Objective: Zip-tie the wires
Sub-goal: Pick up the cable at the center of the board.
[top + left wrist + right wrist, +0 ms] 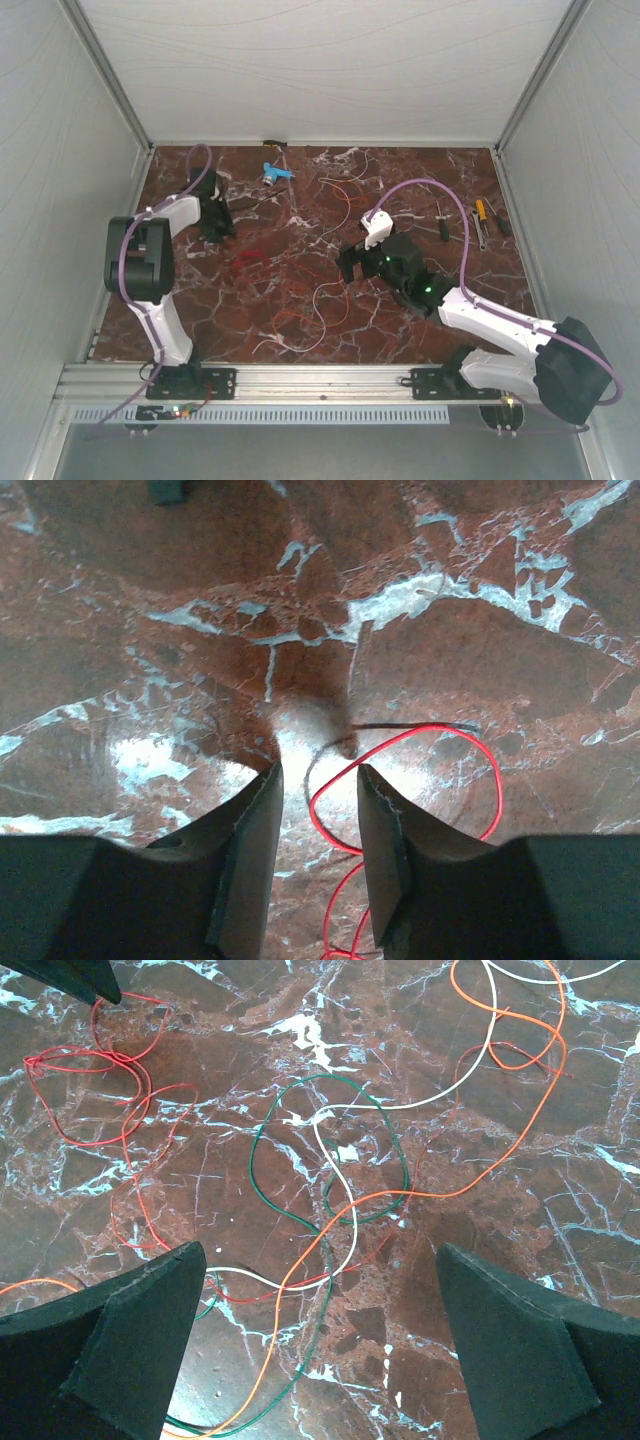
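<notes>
The wires lie loose on the marble table (430,170). In the top view a red tangle (250,265) sits left of centre, with white and orange strands (318,300) nearer the front. My left gripper (218,222) is low over the table, its jaws open. In the left wrist view a red wire loop (335,780) lies on the table between the left gripper's (318,772) fingers, not pinched. My right gripper (352,262) is wide open and empty. In the right wrist view the right gripper (320,1260) hovers over crossed orange (500,1160), white (350,1210) and green (270,1175) strands. A red tangle (90,1090) lies further left.
A small blue-and-white plastic piece (275,172) lies near the back wall. Hand tools (480,220) lie at the right side of the table. Thick purple arm cables (440,190) arch over both arms. White walls enclose the table on three sides.
</notes>
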